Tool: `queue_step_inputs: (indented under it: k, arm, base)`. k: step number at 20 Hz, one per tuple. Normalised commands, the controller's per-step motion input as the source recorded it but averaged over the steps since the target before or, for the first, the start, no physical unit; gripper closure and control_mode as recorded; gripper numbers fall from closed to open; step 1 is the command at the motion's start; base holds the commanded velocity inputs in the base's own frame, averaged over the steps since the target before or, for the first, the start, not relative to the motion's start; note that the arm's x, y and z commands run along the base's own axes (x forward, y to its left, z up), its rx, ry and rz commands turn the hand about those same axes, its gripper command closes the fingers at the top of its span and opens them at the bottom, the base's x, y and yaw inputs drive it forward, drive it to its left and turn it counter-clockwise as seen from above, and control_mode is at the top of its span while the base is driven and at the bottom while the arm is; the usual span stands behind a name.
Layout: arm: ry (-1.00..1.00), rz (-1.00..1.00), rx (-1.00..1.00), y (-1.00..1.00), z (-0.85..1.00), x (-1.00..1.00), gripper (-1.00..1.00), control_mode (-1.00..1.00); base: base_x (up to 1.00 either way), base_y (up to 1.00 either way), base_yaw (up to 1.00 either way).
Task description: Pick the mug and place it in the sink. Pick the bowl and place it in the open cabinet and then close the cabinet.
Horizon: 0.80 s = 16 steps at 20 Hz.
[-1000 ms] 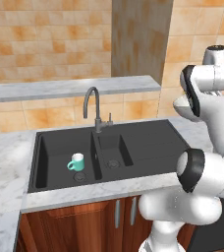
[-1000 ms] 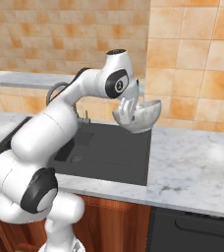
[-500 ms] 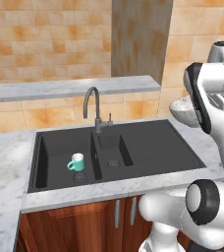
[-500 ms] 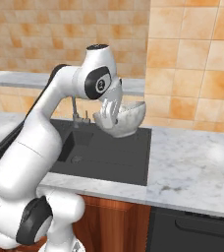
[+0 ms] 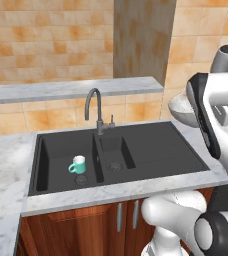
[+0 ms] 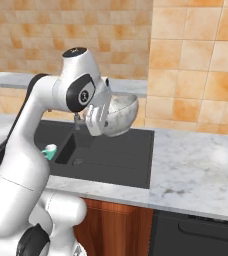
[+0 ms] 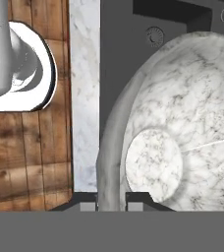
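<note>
My gripper (image 6: 104, 114) is shut on the rim of the bowl (image 6: 121, 115), a wide grey speckled bowl held tilted in the air over the right part of the sink (image 6: 121, 162). Along the hand, the bowl (image 7: 182, 123) fills the right side, and its rim sits between the fingertips of my gripper (image 7: 111, 201). From the left, the bowl (image 5: 181, 111) peeks out from behind my arm. The teal mug (image 5: 77, 164) stands upright in the left basin of the black sink (image 5: 161, 150); from the right, this mug (image 6: 49, 151) sits beside my arm. The cabinet is below the sink.
A grey gooseneck tap (image 5: 93, 107) rises behind the basins, under a marble ledge (image 5: 61, 90). Marble counter (image 6: 196, 165) stretches right of the sink, above a dark appliance front (image 6: 196, 235). Orange-brown wooden doors (image 5: 86, 225) run below the sink.
My arm has swung and risen more upright, turning the held bowl and carrying it slightly left in the right base view. The mug has stayed put.
</note>
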Motion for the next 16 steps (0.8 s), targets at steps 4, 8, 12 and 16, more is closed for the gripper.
queue_step_inputs:
  k: [4,8,12,16]
  arm:
    - [0.0,0.08,0.0,0.11,0.32,-0.03,1.0,-1.0]
    - [0.0,0.09,0.0,0.09,0.22,-0.09,1.0,-1.0]
    - [-0.02,0.04,0.01,0.02,0.05,-0.27,1.0,1.0]
    - [0.0,0.0,0.0,0.0,0.0,0.0,1.0,1.0]
  base:
    - [0.0,0.0,0.0]
    - [0.0,0.0,0.0]
    - [-0.45,0.0,0.03]
    - [-1.0,0.0,0.01]
